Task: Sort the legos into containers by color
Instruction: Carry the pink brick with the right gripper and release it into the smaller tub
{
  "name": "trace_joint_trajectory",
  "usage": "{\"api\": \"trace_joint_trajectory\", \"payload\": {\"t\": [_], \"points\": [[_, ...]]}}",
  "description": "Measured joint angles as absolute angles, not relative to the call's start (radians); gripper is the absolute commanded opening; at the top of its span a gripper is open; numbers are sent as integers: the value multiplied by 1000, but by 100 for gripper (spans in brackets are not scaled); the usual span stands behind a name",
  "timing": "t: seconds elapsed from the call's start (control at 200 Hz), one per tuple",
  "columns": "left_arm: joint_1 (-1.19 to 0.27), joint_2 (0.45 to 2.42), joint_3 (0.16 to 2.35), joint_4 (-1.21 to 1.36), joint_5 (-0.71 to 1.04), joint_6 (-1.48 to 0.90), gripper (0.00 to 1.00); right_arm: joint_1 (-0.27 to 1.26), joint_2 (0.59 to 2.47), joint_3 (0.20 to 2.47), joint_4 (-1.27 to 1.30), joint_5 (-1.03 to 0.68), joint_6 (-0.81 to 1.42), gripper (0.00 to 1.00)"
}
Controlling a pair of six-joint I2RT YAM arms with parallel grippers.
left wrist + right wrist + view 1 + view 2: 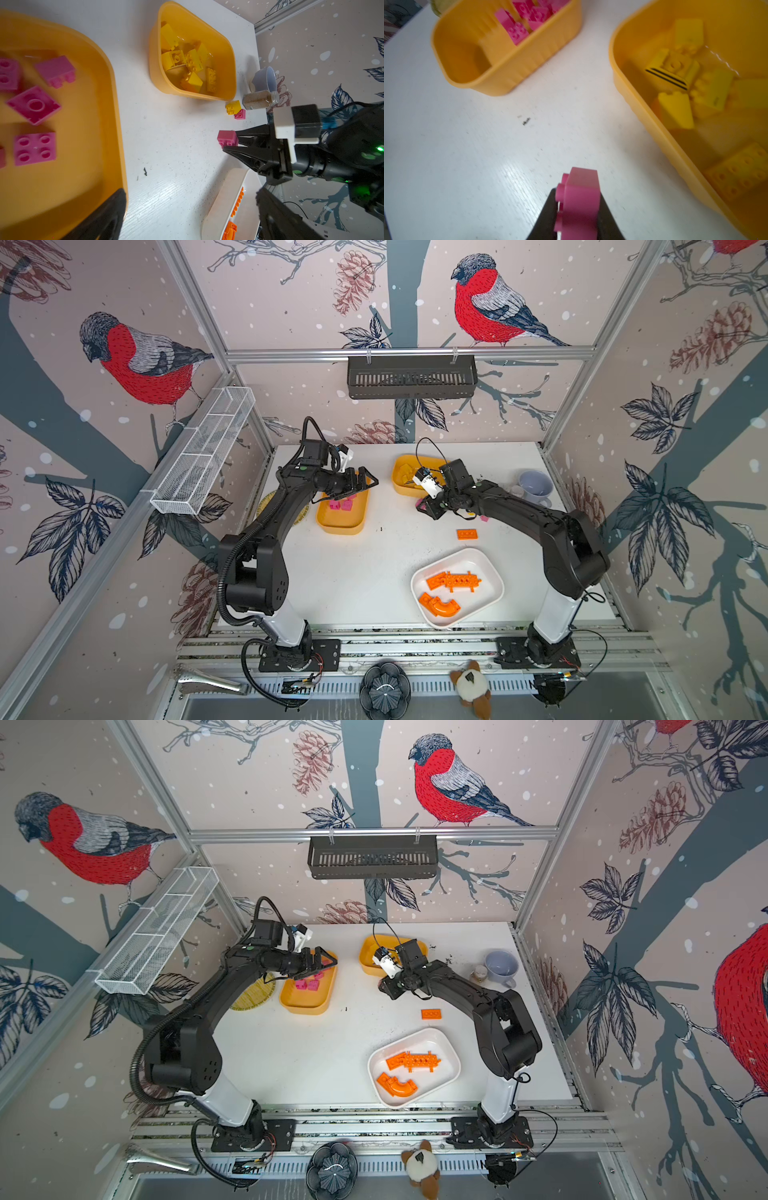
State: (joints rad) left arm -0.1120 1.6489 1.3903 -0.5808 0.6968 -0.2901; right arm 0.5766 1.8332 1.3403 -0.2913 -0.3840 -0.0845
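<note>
The right tool (232, 140) is clenched on a pink brick (579, 203), its two black jaws pressing against opposite sides of the brick. It holds the brick over bare white counter (353, 572), between the two yellow-orange tubs and just beside the yellow-block tub (400, 488). That tub holds a heap of yellow blocks (187, 60).

The left tool (368, 477) is released, its jaws spread wide with nothing between them. It hovers over the far end of the pink-brick tub (340, 529), in which several pink bricks (35, 148) lie loose.

Nearer the arms' bases, on the right arm's side, the white tub (482, 601) contains an orange spiky bar (457, 581) and an orange arch (441, 607). An orange studded plate (467, 534) lies alone on the counter between the white tub and the right tool.

In the left wrist view, a loose yellow block (233, 107) and a loose pink cube (240, 114) sit side by side on the counter. They are just beside a small jar (259, 100) and near a grey-blue cup (537, 484).
</note>
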Motion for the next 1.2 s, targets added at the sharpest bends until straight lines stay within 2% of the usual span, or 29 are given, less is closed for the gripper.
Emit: {"api": "trace_joint_trajectory", "payload": {"t": [0.235,0.46,0.655,0.826,0.911,1.036,1.196], "points": [[-15,1600,1360,-639,613,-277,97,721,2012,1587,-218,-453,22,16],[68,1528,1273,-648,566,-281,97,768,2180,1776,-176,-447,101,18],[76,1516,1242,-647,558,-281,97,788,2292,1905,-160,-393,105,19],[76,1505,1222,-642,563,-282,97,781,2363,1998,-159,-316,98,46],[76,1503,1216,-639,569,-282,97,778,2378,2034,-178,-299,93,55],[76,1495,1203,-632,582,-289,97,769,2348,2022,-195,-289,78,61],[76,1495,1178,-607,629,-312,97,739,2186,1855,-213,-278,79,64]]}}
